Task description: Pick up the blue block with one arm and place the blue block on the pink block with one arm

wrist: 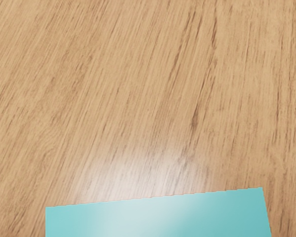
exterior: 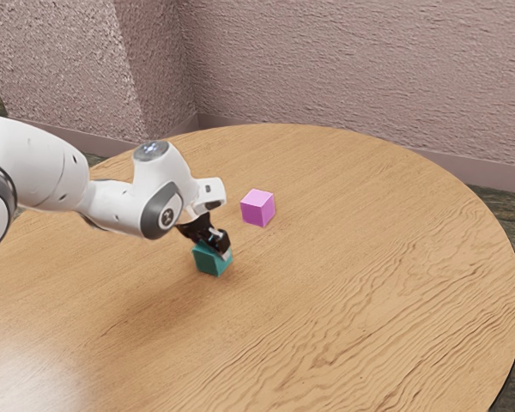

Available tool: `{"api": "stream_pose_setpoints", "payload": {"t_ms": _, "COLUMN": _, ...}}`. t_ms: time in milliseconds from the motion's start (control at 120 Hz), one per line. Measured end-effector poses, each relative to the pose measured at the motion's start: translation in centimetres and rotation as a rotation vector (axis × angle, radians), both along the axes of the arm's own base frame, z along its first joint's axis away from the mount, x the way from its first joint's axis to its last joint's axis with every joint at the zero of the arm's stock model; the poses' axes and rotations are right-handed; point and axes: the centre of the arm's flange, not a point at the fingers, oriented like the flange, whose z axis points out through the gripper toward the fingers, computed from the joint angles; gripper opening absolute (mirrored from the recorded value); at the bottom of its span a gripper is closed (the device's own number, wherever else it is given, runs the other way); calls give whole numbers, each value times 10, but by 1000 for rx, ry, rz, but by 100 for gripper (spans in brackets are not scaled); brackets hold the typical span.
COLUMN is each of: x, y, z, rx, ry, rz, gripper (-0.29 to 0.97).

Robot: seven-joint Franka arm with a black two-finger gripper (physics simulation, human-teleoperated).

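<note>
Table point(exterior: 352, 326) spreading beneath claw | arm point(exterior: 112, 202) reaching in from exterior view's left | pink block point(exterior: 257, 208) sitting near claw, apart, toward exterior view's right | blue block point(exterior: 211, 262) resting on table directly under claw | claw point(exterior: 216, 245) hanging at blue block's top, grip: cannot tell

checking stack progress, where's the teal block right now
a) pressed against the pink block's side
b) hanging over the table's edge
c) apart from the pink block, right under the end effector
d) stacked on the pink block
c: the teal block is directly under the end effector, with a strip of bare table between it and the pink block.
</note>
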Motion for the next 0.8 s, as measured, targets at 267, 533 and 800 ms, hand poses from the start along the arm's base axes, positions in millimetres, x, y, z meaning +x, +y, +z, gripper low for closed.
{"api": "stream_pose_setpoints", "payload": {"t_ms": 267, "x": 51, "y": -15, "z": 78, "rx": 13, "ry": -138, "rz": -25, "gripper": 26}}
{"api": "stream_pose_setpoints", "payload": {"t_ms": 533, "x": 127, "y": -9, "z": 113, "rx": 25, "ry": -134, "rz": -12, "gripper": 26}}
{"api": "stream_pose_setpoints", "payload": {"t_ms": 800, "x": 163, "y": -15, "z": 87, "rx": 41, "ry": -27, "rz": -12, "gripper": 26}}
